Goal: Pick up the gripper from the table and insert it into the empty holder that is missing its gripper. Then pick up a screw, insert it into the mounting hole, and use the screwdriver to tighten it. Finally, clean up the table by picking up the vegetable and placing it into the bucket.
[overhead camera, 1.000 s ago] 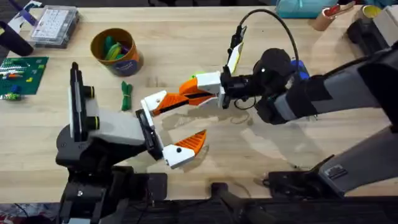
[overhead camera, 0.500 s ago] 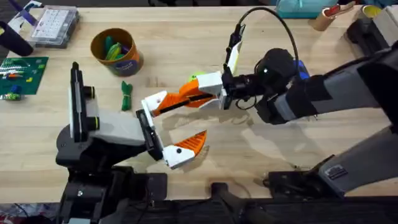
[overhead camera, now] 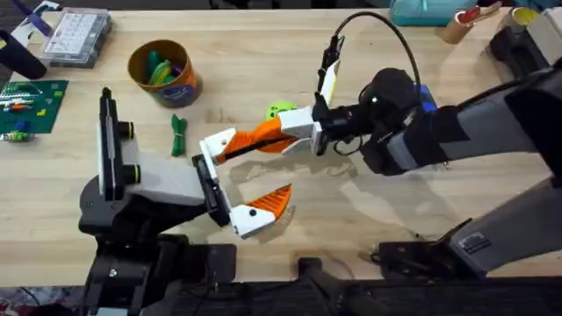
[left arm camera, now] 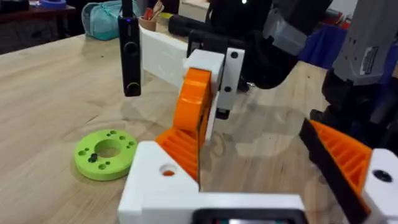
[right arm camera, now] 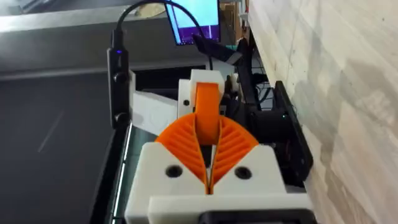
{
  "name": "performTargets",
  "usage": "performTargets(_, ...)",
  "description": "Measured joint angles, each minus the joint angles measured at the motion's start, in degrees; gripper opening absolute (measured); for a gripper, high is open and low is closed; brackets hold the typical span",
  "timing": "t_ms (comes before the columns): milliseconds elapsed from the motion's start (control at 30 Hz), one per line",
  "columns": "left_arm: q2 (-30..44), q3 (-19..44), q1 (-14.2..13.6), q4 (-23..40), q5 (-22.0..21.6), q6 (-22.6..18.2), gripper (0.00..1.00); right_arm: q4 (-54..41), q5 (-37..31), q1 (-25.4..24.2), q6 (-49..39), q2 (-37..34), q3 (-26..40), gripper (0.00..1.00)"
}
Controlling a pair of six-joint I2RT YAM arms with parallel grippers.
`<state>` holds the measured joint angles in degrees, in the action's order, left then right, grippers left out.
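Orange ribbed plastic marks the gripper [overhead camera: 262,134], which is just beyond the closed, empty jaws of the right gripper [overhead camera: 283,133] above the middle of the bench [overhead camera: 369,61]. In the right wrist view the finger [right arm camera: 207,118] is seen edge-on, just beyond the two shut orange pads. Its base sits in the far bracket of the left gripper [overhead camera: 239,175], the holder [overhead camera: 217,143], a small white block with an orange tip; whether it is fully seated cannot be told. In the left wrist view the orange finger [left arm camera: 194,106] stands out from that white bracket [left arm camera: 158,180].

The left gripper's jaws are spread wide with nothing between them, its near finger [overhead camera: 268,202] carrying its own orange wedge.

A flat light green ring [overhead camera: 281,111] lies on the bench just behind the finger. The vegetable [overhead camera: 178,134] lies on the wood to the left, near the bucket [overhead camera: 163,72], which stands farther back and holds green pieces. A clear parts box [overhead camera: 77,37] sits at the far left corner.
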<state>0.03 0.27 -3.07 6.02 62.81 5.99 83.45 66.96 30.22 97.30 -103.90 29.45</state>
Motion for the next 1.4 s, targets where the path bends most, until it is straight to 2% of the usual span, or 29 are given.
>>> performTargets(567,0.01,0.00,0.24,-0.22,-1.56,0.26,0.987,-2.20,-3.30,1.29,-0.75,0.00,0.83,0.023)
performTargets(767,0.00,0.00,0.23,-0.22,-1.47,0.23,0.987,-2.38,-3.36,1.46,-0.91,0.00,0.84,0.146)
performTargets(933,0.00,0.00,0.20,-0.13,-0.85,0.02,0.987,-2.53,-3.79,2.22,-0.91,0.00,0.94,0.209)
performTargets(1233,0.00,0.00,0.20,-0.08,-0.64,-0.01,0.986,-2.70,-4.03,2.25,-1.10,0.00,0.94,0.419)
performTargets(1400,0.00,0.00,0.20,-0.08,-0.63,-0.01,0.986,-2.58,-4.16,1.90,-1.02,0.00,0.94,0.669)
